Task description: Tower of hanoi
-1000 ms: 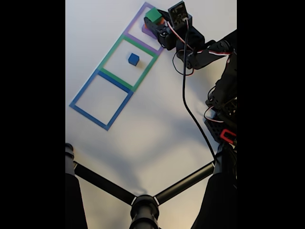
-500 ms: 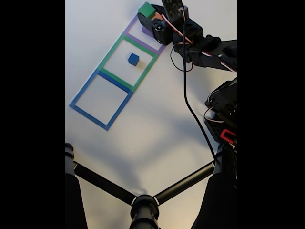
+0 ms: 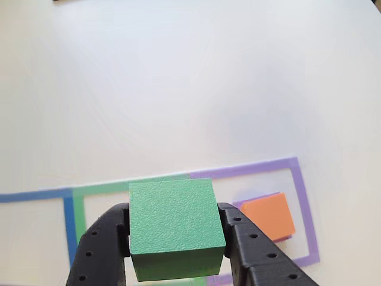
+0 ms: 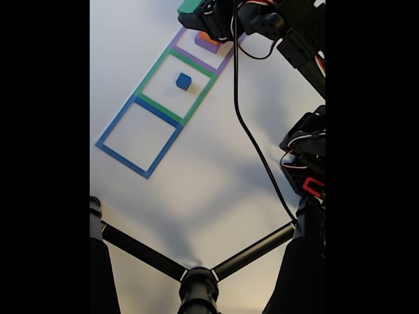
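The green block (image 3: 174,223) sits in the black gripper (image 3: 177,238), the orange block (image 3: 269,215) lies on a purple one (image 3: 244,198), the little cube (image 4: 184,81) is blue, the tape squares (image 4: 159,98) are purple, green and blue, and the table (image 3: 178,89) is white.

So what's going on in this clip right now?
A single robot arm is working a block-stacking puzzle on a white table. Its gripper holds the green block between its black fingers, lifted above the taped squares. Below, the orange block sits on the purple block inside the purple tape square. In the fixed view, the small blue cube rests alone in the green tape square, and nothing sits in the blue tape square.
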Available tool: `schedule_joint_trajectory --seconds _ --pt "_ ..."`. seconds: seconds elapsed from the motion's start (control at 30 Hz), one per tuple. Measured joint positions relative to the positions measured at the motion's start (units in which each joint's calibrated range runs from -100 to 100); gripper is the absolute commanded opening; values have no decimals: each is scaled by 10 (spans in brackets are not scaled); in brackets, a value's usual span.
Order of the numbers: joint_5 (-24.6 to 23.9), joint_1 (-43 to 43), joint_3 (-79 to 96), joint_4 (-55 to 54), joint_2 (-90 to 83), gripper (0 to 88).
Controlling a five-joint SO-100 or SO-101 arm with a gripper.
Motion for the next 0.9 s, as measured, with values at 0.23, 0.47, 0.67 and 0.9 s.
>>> schedule_joint_trajectory --seconds 0.23,0.47,0.67,0.9 --pt "0 -88 -78 139 -40 67" --pt "0 -181 -122 205 -60 66" --pt "-2 -241 -147 234 -61 64" --pt "-4 -265 -118 243 -63 63"
